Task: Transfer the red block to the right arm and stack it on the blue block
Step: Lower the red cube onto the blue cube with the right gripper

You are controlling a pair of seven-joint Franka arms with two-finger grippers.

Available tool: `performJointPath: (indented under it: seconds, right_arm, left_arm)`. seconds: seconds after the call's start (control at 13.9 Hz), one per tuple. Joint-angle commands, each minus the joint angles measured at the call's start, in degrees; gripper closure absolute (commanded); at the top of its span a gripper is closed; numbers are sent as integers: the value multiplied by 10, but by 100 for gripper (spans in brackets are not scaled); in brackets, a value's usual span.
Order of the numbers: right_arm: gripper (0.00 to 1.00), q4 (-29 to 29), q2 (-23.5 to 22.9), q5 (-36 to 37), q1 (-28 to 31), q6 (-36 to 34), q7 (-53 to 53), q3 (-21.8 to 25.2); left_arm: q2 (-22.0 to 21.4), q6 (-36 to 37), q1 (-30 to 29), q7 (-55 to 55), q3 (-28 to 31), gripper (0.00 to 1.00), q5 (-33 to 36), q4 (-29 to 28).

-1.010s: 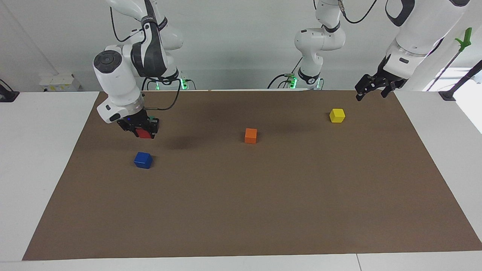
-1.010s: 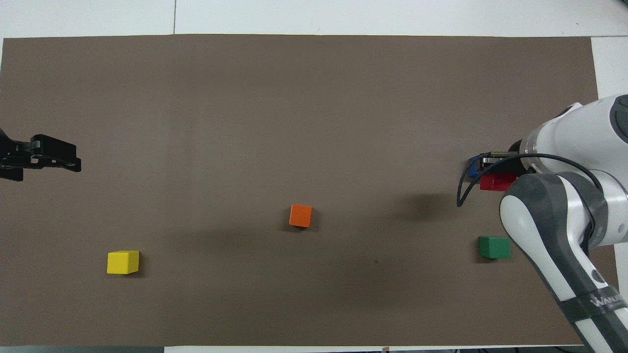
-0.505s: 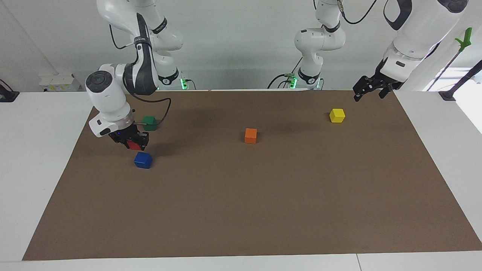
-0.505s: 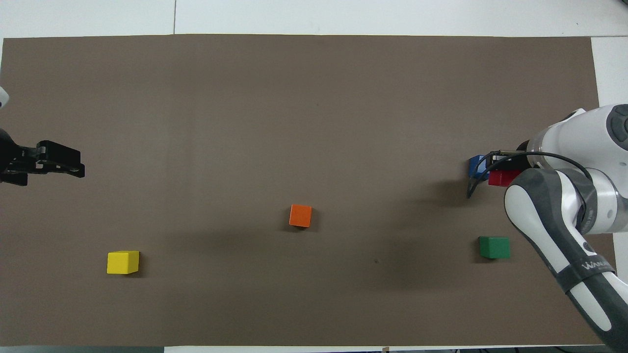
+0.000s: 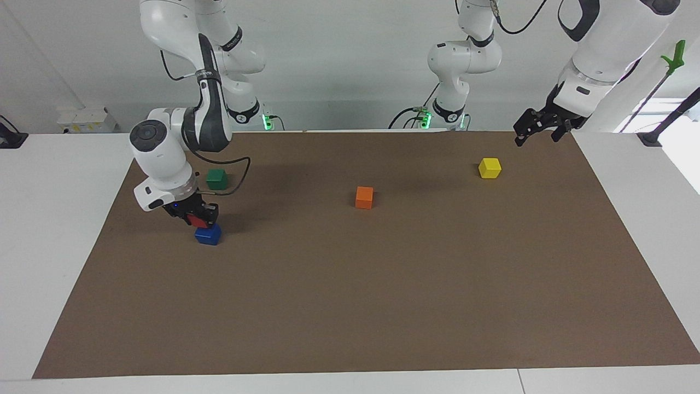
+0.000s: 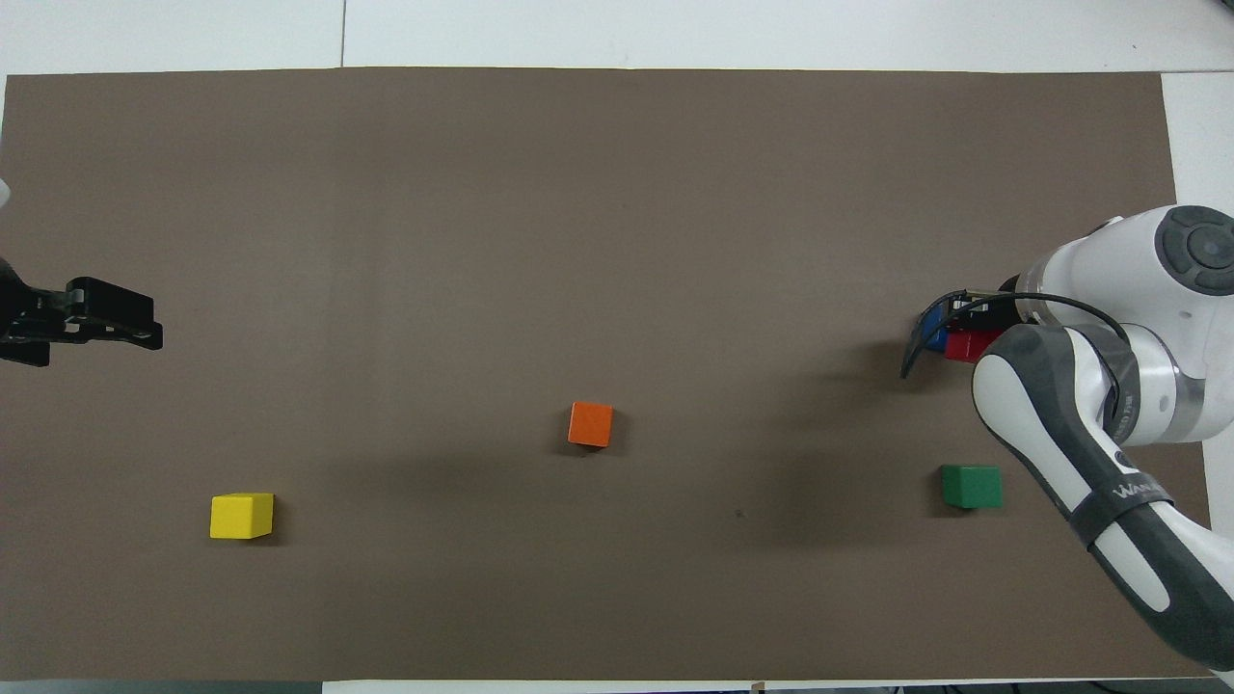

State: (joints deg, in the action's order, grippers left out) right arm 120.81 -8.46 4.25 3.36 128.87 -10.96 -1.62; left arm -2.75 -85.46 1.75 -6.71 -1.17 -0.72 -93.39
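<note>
My right gripper (image 5: pixel 198 214) is shut on the red block (image 5: pixel 197 220), holding it low over the blue block (image 5: pixel 208 235). The red block sits a little off the blue one's middle, toward the robots. I cannot tell whether the two blocks touch. From above, the red block (image 6: pixel 964 345) partly covers the blue block (image 6: pixel 931 335), and the right gripper (image 6: pixel 970 316) is largely hidden by its own arm. My left gripper (image 5: pixel 538 137) hangs open and holds nothing, over the mat at the left arm's end; in the overhead view the left gripper (image 6: pixel 145 323) shows at the picture's edge.
A green block (image 5: pixel 217 179) lies nearer to the robots than the blue block. An orange block (image 5: pixel 364 197) sits mid-mat. A yellow block (image 5: pixel 489 168) lies toward the left arm's end. All rest on a brown mat (image 5: pixel 383 306) on the white table.
The right gripper has come down and moved with the red block from beside the green block to just over the blue block. The green block is now uncovered. The left arm barely moved.
</note>
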Motion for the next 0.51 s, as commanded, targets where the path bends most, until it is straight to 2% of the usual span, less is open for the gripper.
performJointPath:
  seconds: [0.0, 0.43]
  right_arm:
    - [100, -16, -22, 8, 7, 14, -18, -5]
    - [100, -24, -26, 1, 8, 10, -38, -5]
  left_arm:
    - [-14, 0, -6, 5, -2, 0, 5, -15]
    - [-15, 0, -6, 5, -2, 0, 5, -15]
